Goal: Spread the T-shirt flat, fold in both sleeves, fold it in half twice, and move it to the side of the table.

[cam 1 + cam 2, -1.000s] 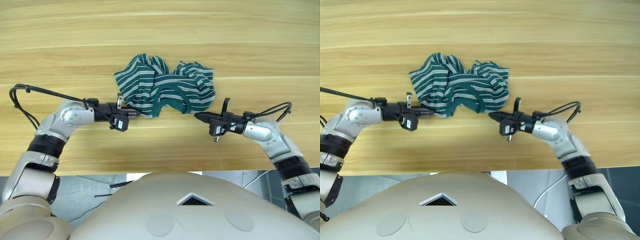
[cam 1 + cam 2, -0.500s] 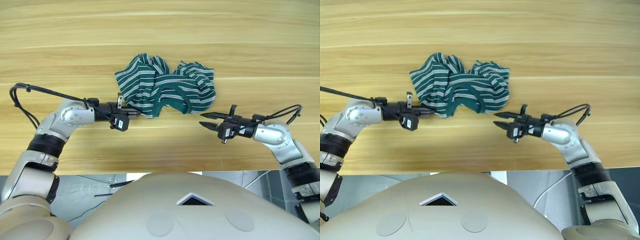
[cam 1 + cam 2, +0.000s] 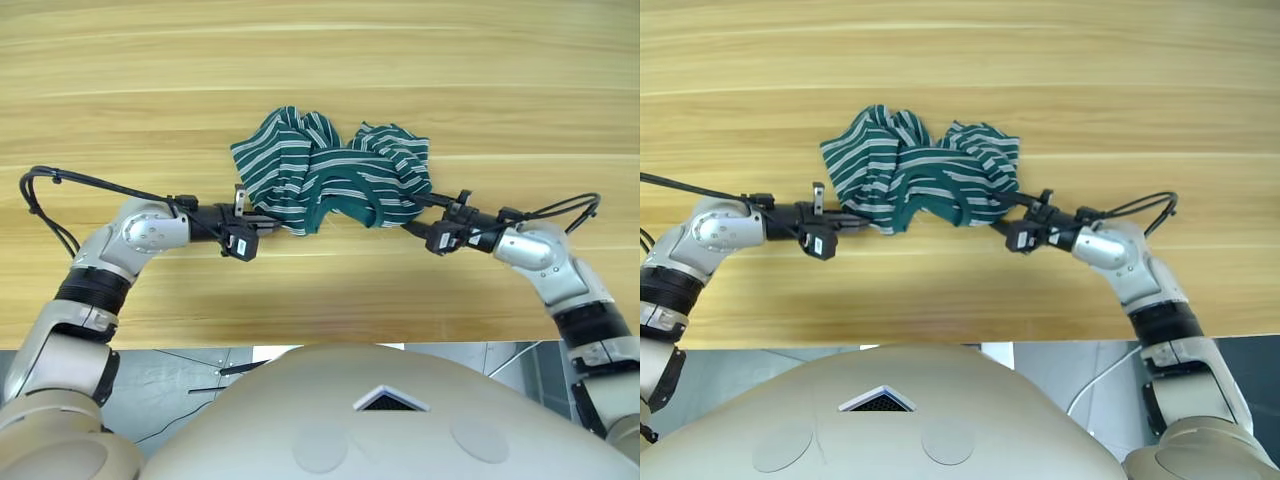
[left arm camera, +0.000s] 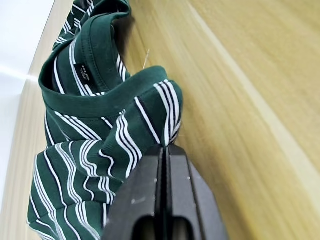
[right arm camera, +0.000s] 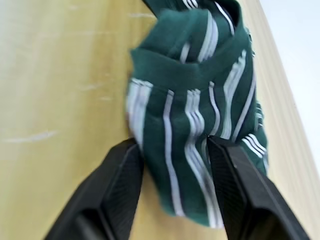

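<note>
A dark green T-shirt (image 3: 330, 175) with white stripes lies crumpled in a heap on the wooden table (image 3: 320, 60). My left gripper (image 3: 268, 222) is at the heap's near left corner, shut on a fold of the striped cloth (image 4: 162, 122). My right gripper (image 3: 418, 212) is at the heap's near right edge, open, and a bunch of the T-shirt (image 5: 195, 115) sits between its fingers (image 5: 120, 180).
The table's front edge (image 3: 320, 345) runs just behind both arms. Bare wood lies on every side of the heap, with wide room at the far side and to the left and right.
My right gripper opened and shifted a little at the heap's right edge and now has cloth between its open fingers. The left arm has kept still.
</note>
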`<state>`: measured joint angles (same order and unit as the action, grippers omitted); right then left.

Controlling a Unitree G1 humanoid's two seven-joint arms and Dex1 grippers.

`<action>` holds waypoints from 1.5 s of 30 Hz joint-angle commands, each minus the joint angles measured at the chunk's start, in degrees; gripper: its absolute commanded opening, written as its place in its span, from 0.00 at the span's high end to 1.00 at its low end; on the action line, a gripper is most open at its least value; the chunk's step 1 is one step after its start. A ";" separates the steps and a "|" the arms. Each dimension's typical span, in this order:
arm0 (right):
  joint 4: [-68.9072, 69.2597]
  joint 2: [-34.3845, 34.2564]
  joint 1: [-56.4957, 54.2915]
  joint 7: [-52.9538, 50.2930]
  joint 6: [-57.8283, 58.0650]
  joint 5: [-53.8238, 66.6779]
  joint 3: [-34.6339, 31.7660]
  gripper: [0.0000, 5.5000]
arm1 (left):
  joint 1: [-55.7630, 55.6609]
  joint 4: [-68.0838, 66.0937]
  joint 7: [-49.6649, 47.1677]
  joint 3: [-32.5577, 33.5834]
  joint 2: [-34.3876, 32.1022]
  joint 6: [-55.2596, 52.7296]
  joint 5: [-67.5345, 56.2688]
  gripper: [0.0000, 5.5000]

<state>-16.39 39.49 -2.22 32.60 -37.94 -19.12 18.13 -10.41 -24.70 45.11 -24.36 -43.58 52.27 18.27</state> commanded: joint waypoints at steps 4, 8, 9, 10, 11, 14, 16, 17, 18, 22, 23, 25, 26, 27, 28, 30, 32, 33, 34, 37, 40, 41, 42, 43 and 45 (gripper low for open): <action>-4.52 0.37 0.14 1.21 -0.41 -2.32 3.39 0.70 | 1.61 -1.09 -0.43 -1.83 0.97 -1.42 2.31 1.00; -1.00 2.03 2.13 3.36 -2.19 1.58 3.38 0.86 | 1.47 -0.86 -0.76 -1.78 0.99 -1.59 2.32 1.00; 0.20 2.46 2.74 4.01 -2.55 2.66 3.37 0.88 | 1.45 -0.83 -0.83 -1.76 1.00 -1.63 2.33 1.00; 1.64 2.96 3.48 4.82 -2.93 3.95 3.33 0.92 | 1.43 -0.81 -0.87 -1.75 1.00 -1.67 2.35 1.00; 2.88 3.40 4.10 5.52 -3.16 5.13 3.25 0.95 | 1.39 -0.81 -0.89 -1.74 1.01 -1.72 2.36 1.00; 3.04 3.63 4.23 6.05 -2.55 5.66 2.39 0.99 | 1.21 -0.91 -1.04 -1.69 1.03 -1.88 2.44 1.00; 2.23 3.51 4.09 5.95 -2.17 5.15 2.05 0.99 | 1.04 -1.04 -1.10 -1.76 1.10 -1.87 2.45 1.00; 2.16 3.50 4.11 6.00 -2.10 5.17 1.96 0.99 | 1.02 -1.07 -1.14 -1.79 1.12 -1.86 2.43 1.00; 2.20 3.52 4.14 6.06 -2.08 5.31 1.87 0.99 | 1.01 -1.10 -1.16 -1.80 1.15 -1.86 2.39 1.00; 2.75 4.42 4.24 6.40 -2.99 9.66 -0.83 0.99 | 0.29 -1.61 -1.48 -1.40 1.57 -1.50 1.56 1.00; 3.46 4.65 3.85 6.54 -3.17 12.04 -2.39 0.99 | 0.04 -0.99 -1.13 -0.88 1.45 -1.24 -0.21 1.00; 5.25 4.84 2.64 7.16 -3.47 18.11 -5.55 0.99 | -1.16 1.52 0.67 0.27 1.30 -0.48 -7.28 1.00; 5.80 4.72 0.97 6.91 -2.82 21.07 -7.72 0.99 | -2.72 3.89 2.37 1.08 1.44 -1.02 -13.65 1.00; 6.16 4.63 -0.71 6.63 -2.03 23.28 -9.60 0.99 | -4.50 5.71 3.54 1.94 1.69 -1.45 -18.69 1.00; 7.24 4.71 -2.80 6.52 -0.73 26.00 -11.62 0.99 | -7.01 7.74 4.46 3.54 2.03 -2.33 -24.23 1.00; 9.30 5.09 -6.07 7.32 1.41 30.60 -14.39 0.99 | -11.60 10.50 5.67 6.82 2.45 -4.13 -32.43 1.00; 10.28 5.44 -8.99 8.51 3.42 33.80 -16.63 0.99 | -16.25 11.92 6.92 10.46 2.61 -6.08 -38.44 1.00; 10.64 5.58 -10.15 8.87 4.41 34.77 -17.61 0.99 | -18.41 12.28 7.27 12.19 2.75 -6.89 -40.41 1.00; 11.01 5.66 -11.20 9.18 5.45 35.55 -18.52 0.99 | -20.50 12.63 7.13 14.01 3.08 -7.77 -42.11 1.00; 11.16 5.21 -13.52 9.70 7.98 35.94 -20.09 0.99 | -24.34 13.25 6.20 18.25 4.82 -10.15 -45.03 1.00; 11.22 5.36 -13.76 10.93 8.90 36.60 -21.45 0.99 | -23.44 13.87 8.21 20.30 5.46 -11.18 -46.44 1.00; 11.54 5.80 -13.39 11.75 9.03 37.38 -22.28 0.99 | -21.95 14.81 9.87 20.77 4.97 -11.59 -47.62 1.00; 11.93 6.36 -12.89 12.88 9.08 38.63 -23.32 0.99 | -19.98 16.06 11.94 21.36 4.17 -11.72 -49.26 1.00; 12.59 7.24 -11.72 14.90 8.89 40.78 -24.84 0.99 | -17.28 18.38 14.52 22.21 2.87 -12.93 -51.93 1.00; 15.81 9.89 -5.75 22.92 7.78 48.03 -29.00 0.99 | -9.37 24.36 22.63 25.22 -0.97 -15.31 -59.36 1.00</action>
<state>-3.72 46.34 -13.18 48.66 -29.06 23.03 -6.83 -26.10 -5.47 60.98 -2.24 -40.46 38.82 -35.29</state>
